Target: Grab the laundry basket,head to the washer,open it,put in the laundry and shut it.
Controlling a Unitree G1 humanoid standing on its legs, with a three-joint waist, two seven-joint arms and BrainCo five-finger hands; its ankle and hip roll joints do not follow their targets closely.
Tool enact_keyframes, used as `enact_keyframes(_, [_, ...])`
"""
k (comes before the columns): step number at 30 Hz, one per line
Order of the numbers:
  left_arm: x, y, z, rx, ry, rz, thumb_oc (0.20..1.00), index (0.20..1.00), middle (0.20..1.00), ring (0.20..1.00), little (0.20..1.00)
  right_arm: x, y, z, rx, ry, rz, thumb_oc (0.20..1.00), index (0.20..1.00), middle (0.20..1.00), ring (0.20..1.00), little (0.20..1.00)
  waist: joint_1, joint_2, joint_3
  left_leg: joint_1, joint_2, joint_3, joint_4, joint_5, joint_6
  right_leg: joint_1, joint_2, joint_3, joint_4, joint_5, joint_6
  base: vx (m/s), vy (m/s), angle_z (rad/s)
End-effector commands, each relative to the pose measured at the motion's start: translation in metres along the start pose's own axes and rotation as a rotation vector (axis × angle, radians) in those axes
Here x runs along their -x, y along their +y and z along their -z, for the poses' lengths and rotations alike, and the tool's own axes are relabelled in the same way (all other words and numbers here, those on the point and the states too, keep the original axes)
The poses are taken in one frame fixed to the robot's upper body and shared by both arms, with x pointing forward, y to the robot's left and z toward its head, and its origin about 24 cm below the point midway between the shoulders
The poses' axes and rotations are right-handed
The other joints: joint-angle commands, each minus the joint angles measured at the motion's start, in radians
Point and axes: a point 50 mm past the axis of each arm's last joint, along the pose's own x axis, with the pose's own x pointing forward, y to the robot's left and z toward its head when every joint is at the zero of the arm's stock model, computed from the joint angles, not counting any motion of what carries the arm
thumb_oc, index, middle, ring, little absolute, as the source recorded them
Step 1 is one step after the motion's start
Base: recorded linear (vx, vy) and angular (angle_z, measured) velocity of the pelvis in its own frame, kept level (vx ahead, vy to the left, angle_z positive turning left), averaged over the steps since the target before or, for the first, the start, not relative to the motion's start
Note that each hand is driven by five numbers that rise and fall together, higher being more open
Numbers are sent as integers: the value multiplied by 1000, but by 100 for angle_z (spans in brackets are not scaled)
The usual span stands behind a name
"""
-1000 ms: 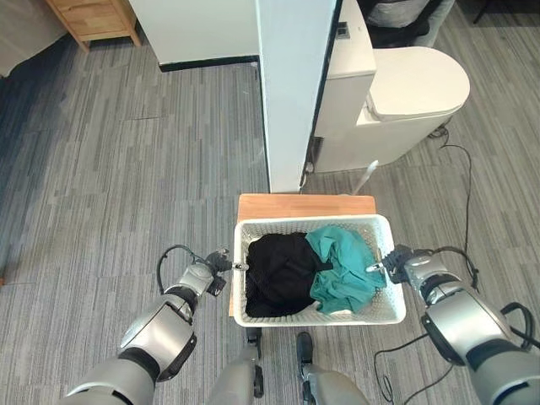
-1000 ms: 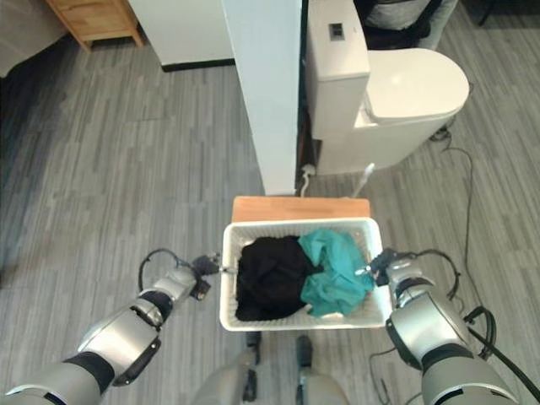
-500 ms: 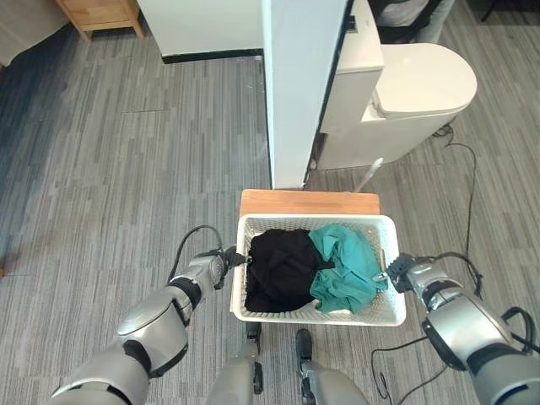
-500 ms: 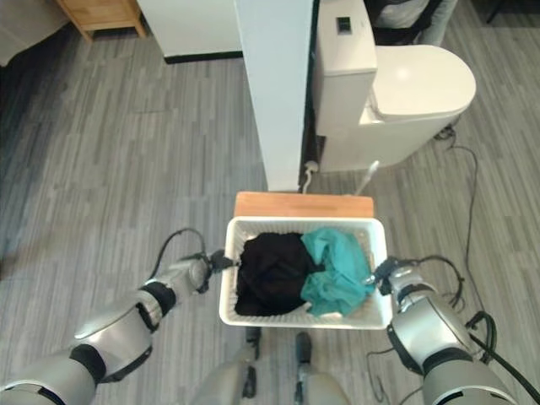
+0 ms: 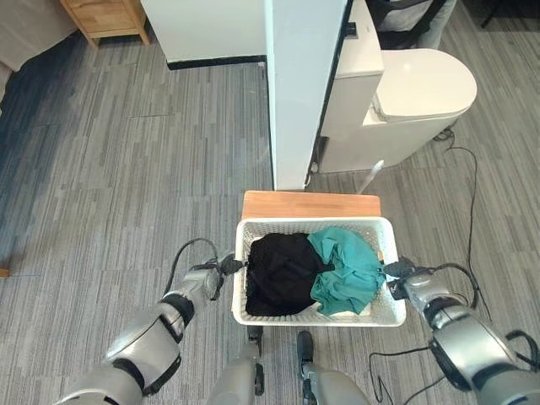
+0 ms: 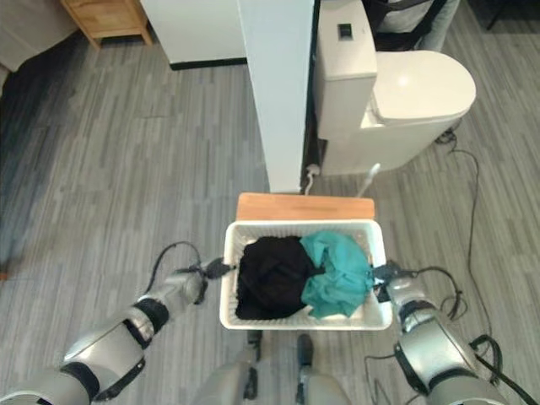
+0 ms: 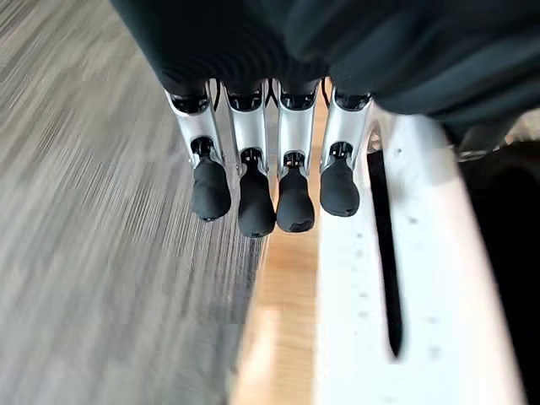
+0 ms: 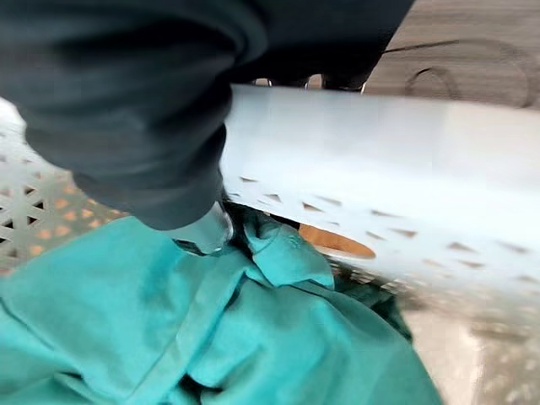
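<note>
The white laundry basket [image 5: 319,321] is a rectangular plastic tub with perforated, lattice-patterned walls and a broad flat rim, sitting on a low wooden stand [image 5: 310,204] on the grey plank floor [image 5: 126,186], just in front of a white pillar [image 5: 305,84] with a white toilet [image 5: 405,93] behind and to the right. Inside it, a black garment [image 5: 281,272] fills the left half and a teal garment [image 5: 344,268] lies crumpled in the right half, the two touching in the middle. The left hand [image 5: 221,270] reaches in from the lower left to the basket's left wall; in its wrist view its fingers [image 7: 289,177] hang straight and side by side along the outside of the rim, dark tips pointing down past the wood, and the hand is closed on the rim. The right hand [image 5: 402,275] comes in from the lower right and meets the basket's right rim; its wrist view shows the dark cover over the rim with a thumb [image 8: 202,229] inside against the teal cloth, but whether its fingers are closed on the rim cannot be told.
</note>
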Motion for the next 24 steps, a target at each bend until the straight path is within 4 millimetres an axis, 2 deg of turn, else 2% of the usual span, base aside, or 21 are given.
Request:
enact_keyframes(1, [-9, 8, -10, -55, 11, -9, 200, 200, 200, 200, 200, -5, -12, -33, -43, -95, 13, 200, 200, 200, 200, 200, 14, -14, -7, 65, 11, 1, 40, -150, -11, -108, -101, 0, 19, 24, 77, 0, 0, -3])
enact_keyframes(3, [-7, 9, -10, -27, -9, -26, 200, 200, 200, 200, 200, -1, -14, -37, -55, -151, 17, 200, 200, 200, 200, 200, 9, -14, -12, 71, 10, 4, 40, -156, -8, -103, -104, 2, 20, 23, 79, 0, 0, 0])
enact_keyframes(7, [-6, 8, -9, -29, -7, -22, 200, 200, 200, 200, 200, -1, -14, -35, -55, -146, 16, 200, 200, 200, 200, 200, 11, -15, -14, 73, 10, 4, 40, -157, -8, -102, -104, 3, 20, 23, 80, 4, 8, -2])
enact_keyframes(9, [1, 12, -7, -48, -57, -52, 200, 200, 200, 200, 200, 11, -21, -35, -48, -235, 42, 200, 200, 200, 200, 200, 4, -11, -24, 84, 8, 8, 38, -168, -3, -92, -109, 5, 20, 19, 85, 33, 55, -4])
enact_keyframes(24, [2, 10, -6, -51, -55, -45, 200, 200, 200, 200, 200, 12, -20, -32, -49, -227, 41, 200, 200, 200, 200, 200, 8, -13, -29, 87, 8, 9, 37, -168, -3, -90, -109, 6, 19, 19, 85, 2, 2, -4])
